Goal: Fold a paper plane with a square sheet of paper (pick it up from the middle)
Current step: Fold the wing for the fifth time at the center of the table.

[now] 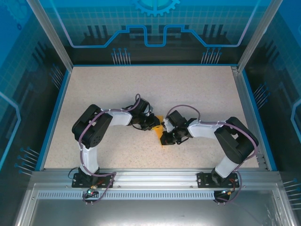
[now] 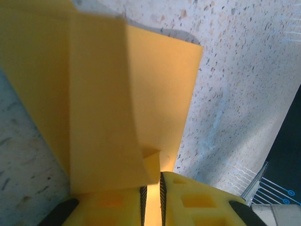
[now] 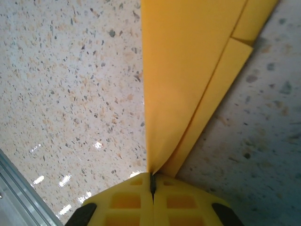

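Yellow fingers (image 3: pixel 127 200) up close: 2 grippers, 1 folded paper sheet (image 3: pixel 183 70) at table (image 1: pixel 94 84) centre.
L gripper (image 2: pixel 151 188) still slightly open, R gripper (image 3: pixel 152 181) clamped on its edge; top view adds 2 arms (image 1: pixel 94 127) meeting; L wrist adds overlapping flap (image 2: pixel 103 117).

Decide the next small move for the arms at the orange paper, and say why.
Probably lower the paper flat onto the table: only the right fingers pinch it, the left fingers are still slightly apart, and a flap curls loose.
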`<action>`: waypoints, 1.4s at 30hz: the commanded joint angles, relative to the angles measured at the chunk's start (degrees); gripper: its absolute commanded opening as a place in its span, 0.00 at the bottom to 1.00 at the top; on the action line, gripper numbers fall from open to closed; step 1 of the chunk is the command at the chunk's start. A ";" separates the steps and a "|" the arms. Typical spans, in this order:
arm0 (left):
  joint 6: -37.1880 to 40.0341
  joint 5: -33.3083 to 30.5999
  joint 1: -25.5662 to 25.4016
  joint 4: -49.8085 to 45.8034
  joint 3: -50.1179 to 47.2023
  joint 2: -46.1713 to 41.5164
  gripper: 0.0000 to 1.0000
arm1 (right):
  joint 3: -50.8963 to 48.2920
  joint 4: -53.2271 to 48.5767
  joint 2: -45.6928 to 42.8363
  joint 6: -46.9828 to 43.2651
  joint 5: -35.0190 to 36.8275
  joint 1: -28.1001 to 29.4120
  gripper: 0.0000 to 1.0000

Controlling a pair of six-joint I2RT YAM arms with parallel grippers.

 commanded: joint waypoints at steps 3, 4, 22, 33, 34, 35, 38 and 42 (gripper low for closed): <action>0.81 -2.83 -0.06 -6.23 -0.56 2.93 0.18 | -2.89 -8.20 3.11 -0.38 4.50 1.39 0.02; 0.79 -2.91 -0.07 -6.27 -0.56 2.93 0.18 | -3.07 -8.38 2.70 -0.11 4.79 1.13 0.02; 0.42 -3.14 -0.06 -6.67 -0.12 3.37 0.17 | -5.10 -7.59 -1.28 -0.71 0.16 2.54 0.09; 0.16 -3.25 -0.08 -6.79 -0.22 3.46 0.17 | -6.00 -9.96 -2.67 -0.72 1.95 4.20 0.10; 0.16 -3.26 -0.09 -6.79 -0.21 3.46 0.17 | -6.25 -10.06 -2.75 -0.72 2.09 4.30 0.10; 0.13 -3.25 -0.06 -6.82 -0.17 3.54 0.17 | -6.46 -10.00 -2.89 -0.64 1.86 4.39 0.10; 0.07 -3.33 -0.07 -6.79 -0.21 3.54 0.17 | -7.20 -10.27 -3.27 -0.41 1.96 4.71 0.11; 0.06 -3.38 -0.11 -6.97 -0.21 3.54 0.17 | -7.93 -10.60 -3.70 -0.28 1.99 5.09 0.13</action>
